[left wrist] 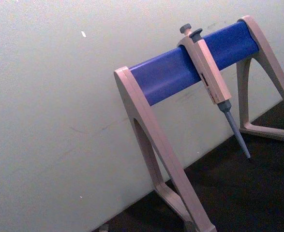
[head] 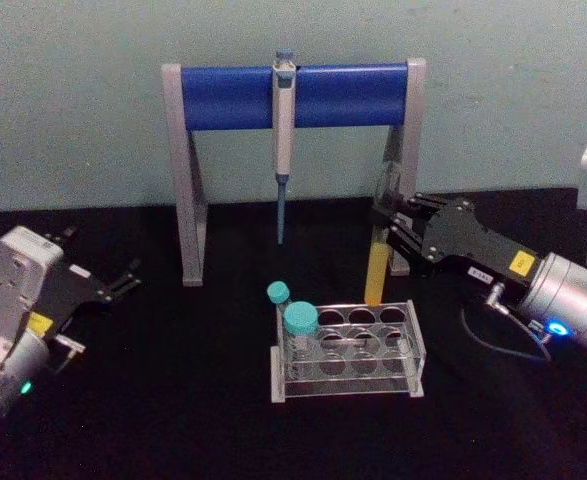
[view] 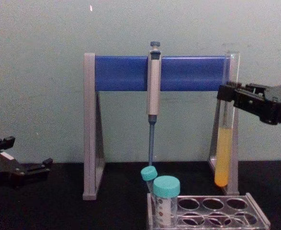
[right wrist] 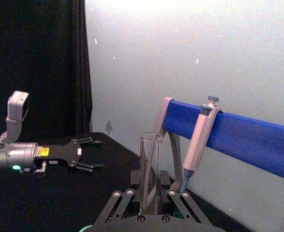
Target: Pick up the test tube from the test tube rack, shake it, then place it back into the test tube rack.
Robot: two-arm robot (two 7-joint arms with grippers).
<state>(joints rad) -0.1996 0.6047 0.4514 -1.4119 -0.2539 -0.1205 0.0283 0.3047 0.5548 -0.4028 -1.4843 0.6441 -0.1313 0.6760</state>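
Black table (head: 173, 420); right gripper (head: 382, 226) clamps slim clear tube (head: 376, 275), yellow-orange liquid in lower half, upright just above rack (head: 373, 385); left gripper (right wrist: 100, 154) spread, idle at left.

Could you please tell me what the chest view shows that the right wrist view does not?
Chest, not wrist: yellow-orange liquid in the long clear glass test tube, out of the small clear plastic test tube rack; two teal-capped tubes. Wrist, not chest: a black curtain. Both: the right gripper, jaws shut on the tube; the grey-blue pipette on its blue-barred grey stand; the idle left gripper.
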